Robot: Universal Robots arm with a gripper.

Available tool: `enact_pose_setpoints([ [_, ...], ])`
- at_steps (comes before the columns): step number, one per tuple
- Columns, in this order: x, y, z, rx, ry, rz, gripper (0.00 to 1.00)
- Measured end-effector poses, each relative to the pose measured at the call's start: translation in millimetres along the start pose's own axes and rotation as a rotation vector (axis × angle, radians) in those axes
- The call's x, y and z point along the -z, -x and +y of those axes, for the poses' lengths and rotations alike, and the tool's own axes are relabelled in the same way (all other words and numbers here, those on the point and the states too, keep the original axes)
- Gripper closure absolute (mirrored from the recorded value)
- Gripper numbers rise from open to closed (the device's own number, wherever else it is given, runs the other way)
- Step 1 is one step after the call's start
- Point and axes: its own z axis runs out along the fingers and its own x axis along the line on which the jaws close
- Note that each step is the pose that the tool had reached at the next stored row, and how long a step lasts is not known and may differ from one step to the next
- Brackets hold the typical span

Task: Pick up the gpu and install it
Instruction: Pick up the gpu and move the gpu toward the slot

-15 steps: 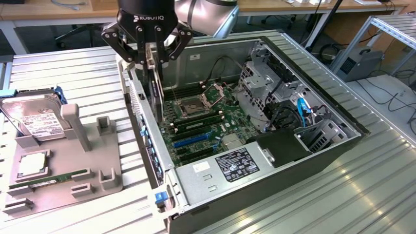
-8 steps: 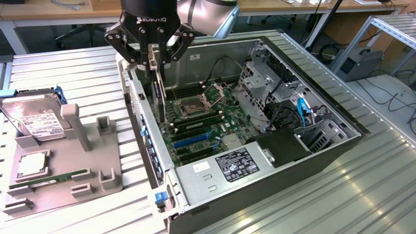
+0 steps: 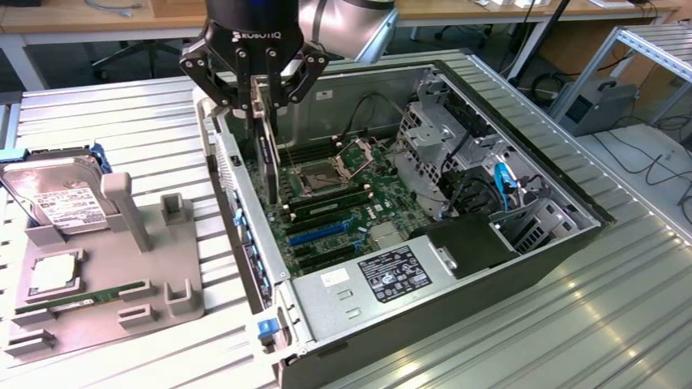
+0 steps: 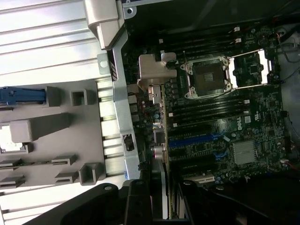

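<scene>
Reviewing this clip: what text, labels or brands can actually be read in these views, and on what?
"ROBOTIQ": white letters on the end effector body.
Power supply sticker: print too small to read.
Hard drive label: too small to read.
Motherboard white markings: blurred, unreadable.
Graphics card gripped in the end effector: no text visible.

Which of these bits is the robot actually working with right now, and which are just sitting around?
In the job:
- gripper, shut on the gpu
- gpu, held upright over the motherboard
- open computer case

Just lying about:
- hard drive
- green memory stick
- processor chip
- grey holder tray that carries all three
</scene>
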Motion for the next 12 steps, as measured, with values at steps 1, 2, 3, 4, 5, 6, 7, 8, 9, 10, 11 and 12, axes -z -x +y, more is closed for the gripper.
enact_pose_setpoints([
  [1, -0.4, 0.5, 0.1, 0.000, 0.0000, 0.0000, 0.72],
  [2, -1.0, 1.4, 0.3, 0.000, 0.0001, 0.0000, 0.72],
  [3, -2.2, 3.1, 0.6, 0.000, 0.0001, 0.0000, 0.72],
  [4, -2.7, 3.9, 0.7, 0.000, 0.0001, 0.0000, 0.72],
  [5, -3.1, 4.5, 0.8, 0.000, 0.0001, 0.0000, 0.72],
  [6, -3.5, 4.9, 0.9, 0.000, 0.0001, 0.0000, 0.72],
  [7, -3.8, 5.4, 1.0, 0.000, 0.0000, 0.0000, 0.72],
  [8, -4.1, 5.9, 1.1, 0.000, 0.0001, 0.0000, 0.72],
  [9, -4.4, 6.4, 1.2, 0.000, 0.0001, 0.0000, 0.72],
  [10, -4.8, 7.0, 1.3, 0.000, 0.0001, 0.0000, 0.72],
  [11, -5.4, 7.8, 1.5, 0.000, 0.0001, 0.0000, 0.72],
  [12, -6.1, 8.9, 1.7, 0.000, 0.0000, 0.0000, 0.72],
])
